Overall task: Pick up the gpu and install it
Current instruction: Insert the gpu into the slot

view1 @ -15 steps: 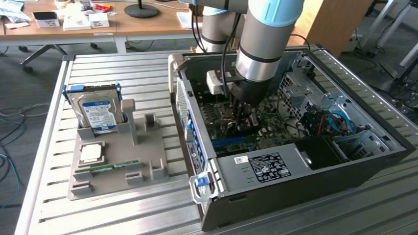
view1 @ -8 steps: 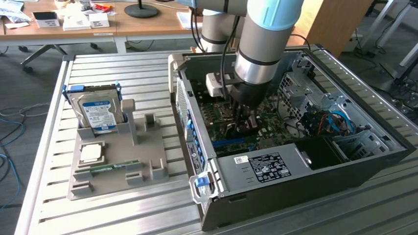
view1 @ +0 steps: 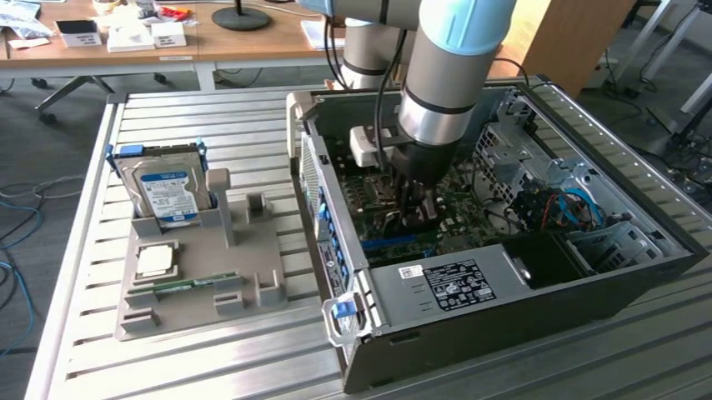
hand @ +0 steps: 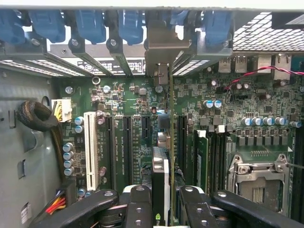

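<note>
Gripping the gpu [hand: 160, 185] edge-on between its 2 black fingers [hand: 137, 209], our gripper [hand: 161, 209] sits low inside the open computer case [view1: 623, 275]. In the wrist view we see the card standing upright over the green motherboard [hand: 228, 99], lined up with the long expansion slots [hand: 127, 147], its silver-grey bracket [hand: 161, 52] reaching up to the rear slot openings beside the row of blue retention clips [hand: 90, 23]. We cannot tell whether the card's edge is fully down in its slot. A white slot [hand: 90, 147] lies just beside the black ones, and the empty processor socket [hand: 259, 178] sits farther along the board.

In the exterior view we see the arm [view1: 456, 67] reaching down into the case, gripper [view1: 412, 212] close above the board. On the exterior view's left, a grey parts holder [view1: 200, 292] rests on the slatted table [view1: 223, 367], well apart from the case, carrying 1 hard drive [view1: 167, 192] standing upright, 1 processor chip [view1: 156, 260] and 1 green memory stick [view1: 189, 285].
</note>
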{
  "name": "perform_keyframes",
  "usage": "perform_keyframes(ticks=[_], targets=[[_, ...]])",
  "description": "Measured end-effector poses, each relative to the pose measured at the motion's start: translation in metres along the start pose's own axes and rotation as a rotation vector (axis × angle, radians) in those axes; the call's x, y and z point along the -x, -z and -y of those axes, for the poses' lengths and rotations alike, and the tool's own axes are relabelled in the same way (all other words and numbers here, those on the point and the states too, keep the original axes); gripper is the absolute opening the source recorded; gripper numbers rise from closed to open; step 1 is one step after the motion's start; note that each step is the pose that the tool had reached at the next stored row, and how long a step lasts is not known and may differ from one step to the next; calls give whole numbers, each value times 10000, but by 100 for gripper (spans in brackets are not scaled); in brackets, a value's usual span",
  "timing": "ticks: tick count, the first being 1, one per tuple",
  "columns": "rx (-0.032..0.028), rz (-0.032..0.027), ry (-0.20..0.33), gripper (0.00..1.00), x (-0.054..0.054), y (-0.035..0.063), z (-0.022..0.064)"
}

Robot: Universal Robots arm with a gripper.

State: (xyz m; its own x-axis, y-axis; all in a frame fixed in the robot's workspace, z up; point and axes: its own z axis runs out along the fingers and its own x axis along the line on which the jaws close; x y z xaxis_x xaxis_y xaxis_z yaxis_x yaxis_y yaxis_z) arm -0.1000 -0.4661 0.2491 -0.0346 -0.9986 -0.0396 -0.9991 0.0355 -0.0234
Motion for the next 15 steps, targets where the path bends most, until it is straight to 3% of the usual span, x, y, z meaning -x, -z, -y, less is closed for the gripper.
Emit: perform_keyframes(ticks=[10, 15], targets=[[1, -1, 0, 27, -2, -35, -7], [1, 44, -2, 27, -2, -38, -8]])
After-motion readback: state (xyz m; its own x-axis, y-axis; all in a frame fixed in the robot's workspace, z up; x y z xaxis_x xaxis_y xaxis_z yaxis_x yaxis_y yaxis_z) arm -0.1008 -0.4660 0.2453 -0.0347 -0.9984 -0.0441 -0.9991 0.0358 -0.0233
